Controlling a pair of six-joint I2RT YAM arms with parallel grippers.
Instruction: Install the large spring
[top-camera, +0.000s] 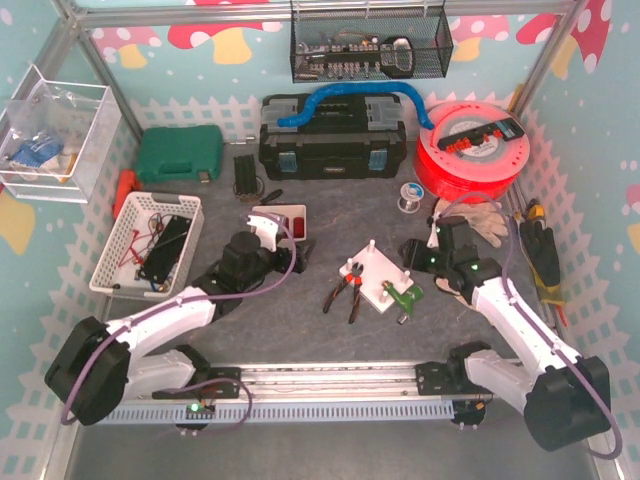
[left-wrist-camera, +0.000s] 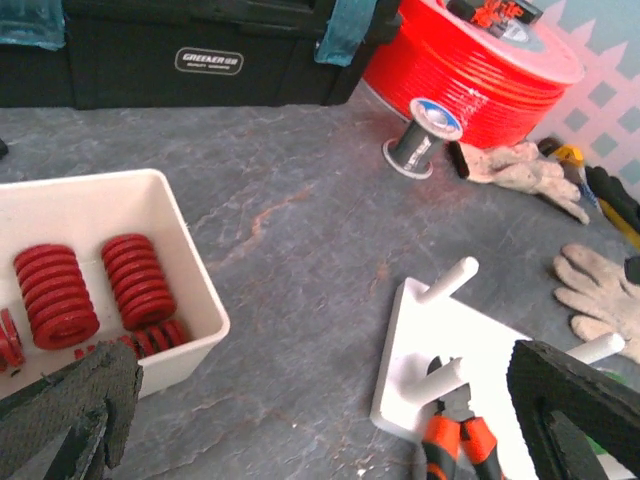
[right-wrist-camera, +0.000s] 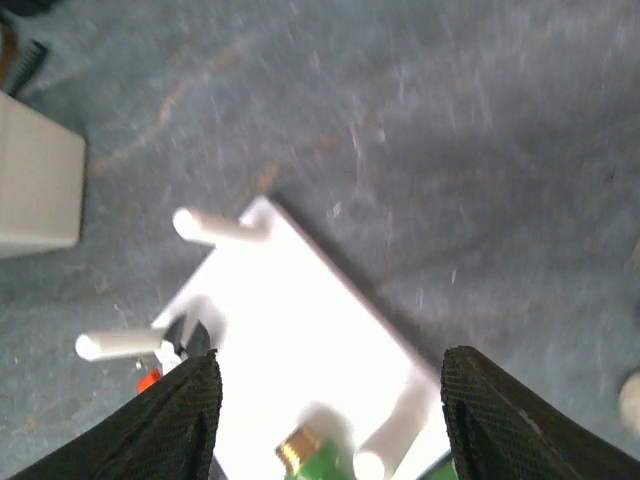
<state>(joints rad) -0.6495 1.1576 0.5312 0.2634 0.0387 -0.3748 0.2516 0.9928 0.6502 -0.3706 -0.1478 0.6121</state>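
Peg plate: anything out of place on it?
Yes. Pliers lie with their nose on the plate by a peg, and a green brass-tipped part sits at its near edge. Both may get in the way at the pegs.

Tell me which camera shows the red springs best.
Left wrist: the red springs lie close and sharp inside the white box. Top view shows only a small red patch in that box. Right wrist shows no springs.

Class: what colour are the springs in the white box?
Springs are red; left wrist view shows best.
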